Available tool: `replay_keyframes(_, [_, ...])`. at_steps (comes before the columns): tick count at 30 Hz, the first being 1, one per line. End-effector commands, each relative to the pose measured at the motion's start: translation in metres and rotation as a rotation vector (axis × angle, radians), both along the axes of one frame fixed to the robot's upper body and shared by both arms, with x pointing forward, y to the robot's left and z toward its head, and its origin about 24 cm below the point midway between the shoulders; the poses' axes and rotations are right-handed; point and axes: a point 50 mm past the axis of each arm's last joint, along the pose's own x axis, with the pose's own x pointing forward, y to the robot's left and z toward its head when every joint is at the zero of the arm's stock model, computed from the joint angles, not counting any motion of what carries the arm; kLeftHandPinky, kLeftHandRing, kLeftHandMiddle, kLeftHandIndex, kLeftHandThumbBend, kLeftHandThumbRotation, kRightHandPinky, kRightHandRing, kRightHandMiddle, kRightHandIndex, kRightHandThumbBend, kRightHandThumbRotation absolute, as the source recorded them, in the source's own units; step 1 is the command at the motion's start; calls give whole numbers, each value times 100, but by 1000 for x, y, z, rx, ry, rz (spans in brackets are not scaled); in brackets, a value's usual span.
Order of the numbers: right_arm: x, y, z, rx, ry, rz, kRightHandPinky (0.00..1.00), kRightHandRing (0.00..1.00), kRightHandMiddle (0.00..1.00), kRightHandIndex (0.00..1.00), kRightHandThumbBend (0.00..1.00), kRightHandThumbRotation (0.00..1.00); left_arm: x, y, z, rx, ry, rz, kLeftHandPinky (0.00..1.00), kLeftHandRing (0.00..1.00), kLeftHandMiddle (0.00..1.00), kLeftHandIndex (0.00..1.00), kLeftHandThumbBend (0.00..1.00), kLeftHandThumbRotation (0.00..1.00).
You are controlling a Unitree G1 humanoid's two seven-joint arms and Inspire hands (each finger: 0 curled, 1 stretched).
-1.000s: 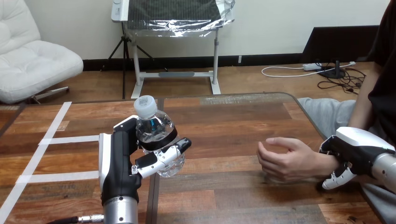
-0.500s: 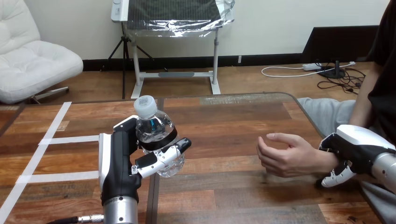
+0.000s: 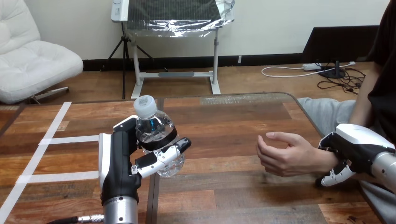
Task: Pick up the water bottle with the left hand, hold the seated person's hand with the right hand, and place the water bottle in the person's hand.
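The left hand (image 3: 116,161) curls its jointed fingers (image 3: 161,156) round the clear, rounded plastic bottle (image 3: 156,133), white-capped and upright above the wooden table's (image 3: 233,121) left half, while the right hand (image 3: 359,142) sits against the person's wrist (image 3: 326,161) at the right edge, its grip impossible to tell.

1. Water bottle (image 3: 156,135): you've got a small clear plastic btl, white cap on, dark band round the middle. It's upright w/ a slight lean and sits right at the table seam (image 3: 155,200), mostly on its left. Your left hand (image 3: 140,161) is curled round its lower half.
2. Person's hand (image 3: 285,156): well right of the seam, over the tabletop. It's empty, fingers loosely curled, thumb on top, open side facing the btl. Your right hand (image 3: 350,147) is wrapped round its wrist.
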Motion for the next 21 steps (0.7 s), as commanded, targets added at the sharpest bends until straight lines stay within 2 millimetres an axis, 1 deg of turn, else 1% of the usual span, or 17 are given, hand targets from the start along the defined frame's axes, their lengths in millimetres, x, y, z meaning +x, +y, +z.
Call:
replay_keyframes(1, [9,6,17,20,-90,13,52,52,55,55,74,0,13,-2,23,-2,-114,-7,37,41,45,44,70,0])
replay_keyframes(21, [8,7,30,15,-161,40,49,51,55,55,77,0,14,-4,26,7,-120,-7,37,41,45,44,72,0])
